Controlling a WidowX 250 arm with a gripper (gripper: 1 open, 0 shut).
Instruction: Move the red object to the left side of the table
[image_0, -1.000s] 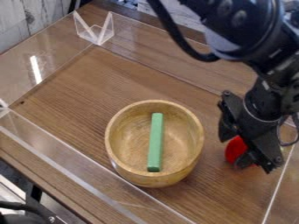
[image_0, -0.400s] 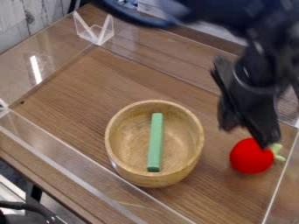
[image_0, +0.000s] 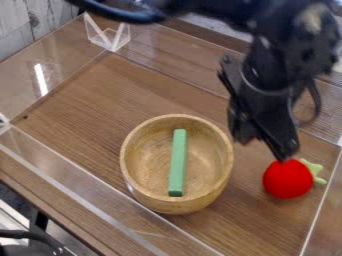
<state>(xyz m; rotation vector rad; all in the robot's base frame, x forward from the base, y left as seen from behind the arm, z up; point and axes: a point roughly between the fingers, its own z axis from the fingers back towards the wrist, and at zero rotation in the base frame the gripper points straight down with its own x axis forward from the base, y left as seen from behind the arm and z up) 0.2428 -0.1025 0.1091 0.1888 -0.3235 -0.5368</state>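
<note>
Below my gripper (image_0: 271, 143), the red object (image_0: 286, 179) lies free on the desk (image_0: 120, 100).
It sits just right of the wooden bowl (image_0: 177, 163); my blurred gripper hangs above it, grip state unreadable.

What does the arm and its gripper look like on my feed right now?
The arm is black and bulky, blurred in this view, with a thin dark cable looping at its right side. The gripper is also black, ending in narrow dark fingers. No markings are readable.

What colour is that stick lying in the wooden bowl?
Green; the stick shows clearly in the camera view.
</note>
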